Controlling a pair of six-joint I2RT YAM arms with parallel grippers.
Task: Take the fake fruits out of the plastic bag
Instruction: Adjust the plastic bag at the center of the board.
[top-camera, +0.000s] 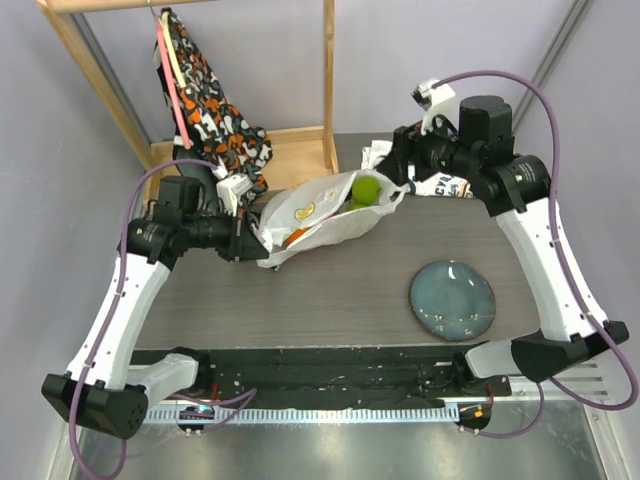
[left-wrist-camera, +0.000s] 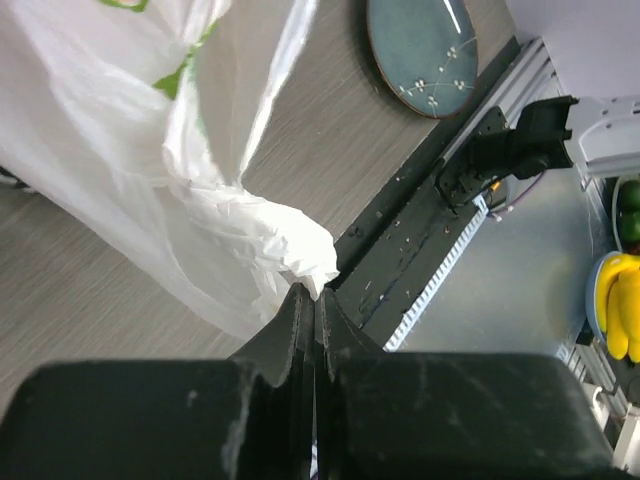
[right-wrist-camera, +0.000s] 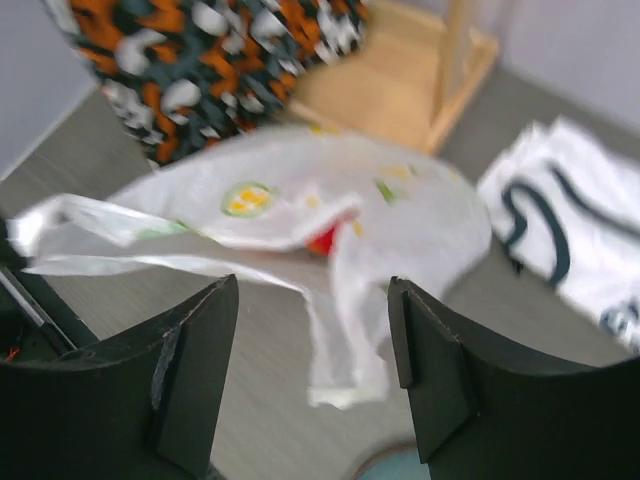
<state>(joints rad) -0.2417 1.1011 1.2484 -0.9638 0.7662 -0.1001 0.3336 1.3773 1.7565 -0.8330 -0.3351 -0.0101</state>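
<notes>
The plastic bag (top-camera: 325, 213) lies crumpled at the back middle of the table, its mouth facing right. A green apple (top-camera: 366, 188) shows in the mouth, and a red-orange fruit (top-camera: 298, 237) shows through the film near the left end. My left gripper (top-camera: 252, 238) is shut on the bag's left edge; the left wrist view shows white film (left-wrist-camera: 300, 245) bunched at the closed fingertips (left-wrist-camera: 296, 300). My right gripper (top-camera: 392, 168) hangs open above the bag's right end. In its wrist view a loose handle strip (right-wrist-camera: 345, 345) lies between the spread fingers, untouched, with a red fruit (right-wrist-camera: 325, 240) beyond.
A blue-green plate (top-camera: 452, 299) sits at the front right of the table. A folded white shirt with dark trim (top-camera: 440, 183) lies at the back right. A wooden rack (top-camera: 300, 150) with a patterned cloth (top-camera: 215, 120) stands behind the bag.
</notes>
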